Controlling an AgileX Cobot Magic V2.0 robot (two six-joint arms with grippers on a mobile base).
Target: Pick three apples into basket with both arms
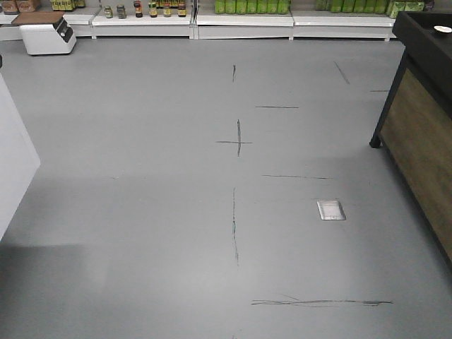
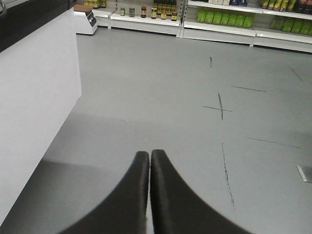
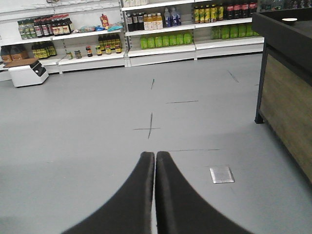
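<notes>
No apples and no basket are in view in any frame. My left gripper [image 2: 149, 153] is shut, its two black fingers pressed together with nothing between them, pointing out over bare grey floor. My right gripper [image 3: 155, 154] is likewise shut and holds nothing, also above the floor. Neither arm shows in the front view, which takes in only the floor and the shop fittings.
A wood-panelled black-framed counter [image 1: 424, 120] stands at the right. A white cabinet side [image 2: 39, 92] stands at the left. Stocked white shelves [image 3: 161, 46] line the far wall, with a small white appliance [image 1: 48, 34] beside them. A metal floor plate [image 1: 330, 210] lies in the grey floor.
</notes>
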